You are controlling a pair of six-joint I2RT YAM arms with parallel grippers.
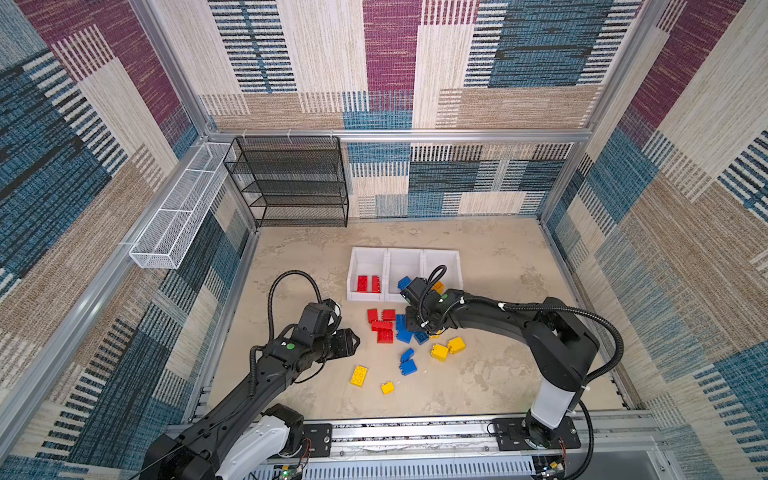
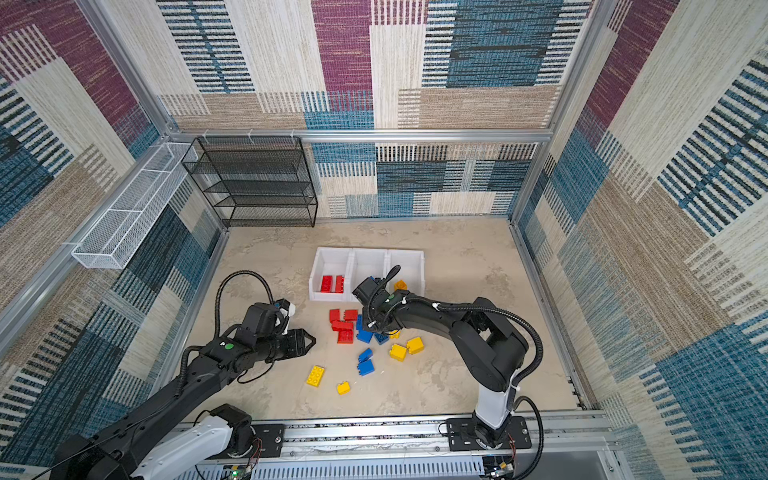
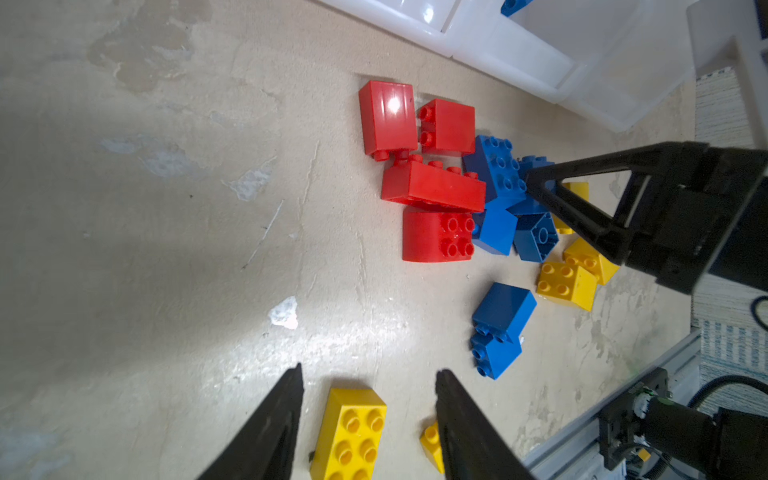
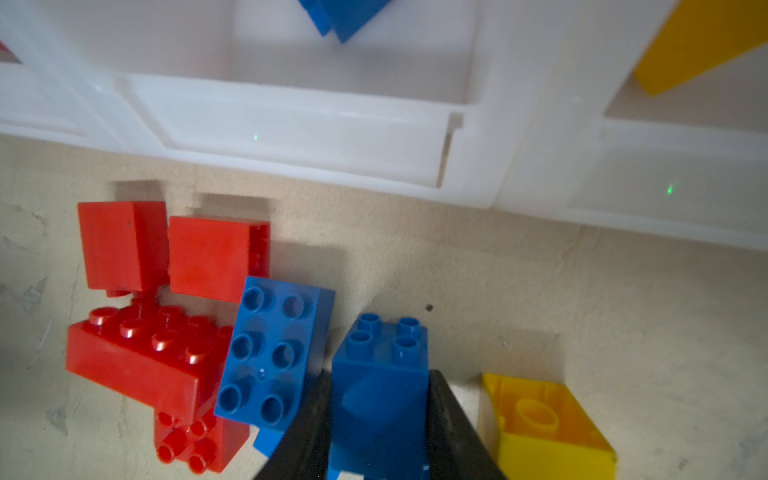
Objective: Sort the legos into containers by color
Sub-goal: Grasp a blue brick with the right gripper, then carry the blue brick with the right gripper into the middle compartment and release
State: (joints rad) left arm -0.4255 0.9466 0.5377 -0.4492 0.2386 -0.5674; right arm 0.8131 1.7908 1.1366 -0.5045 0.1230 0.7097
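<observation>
In the right gripper, blue lego

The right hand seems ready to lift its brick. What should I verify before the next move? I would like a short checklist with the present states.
1. Right hand shut on the small blue square plastic brick: ok.
2. Blue oblong six-stud brick beside it, clear of the fingers: cannot tell.
3. Middle white plastic bin is the blue one, with a blue brick inside: ok.
4. Left hand open, empty, out of the path: ok.
</observation>
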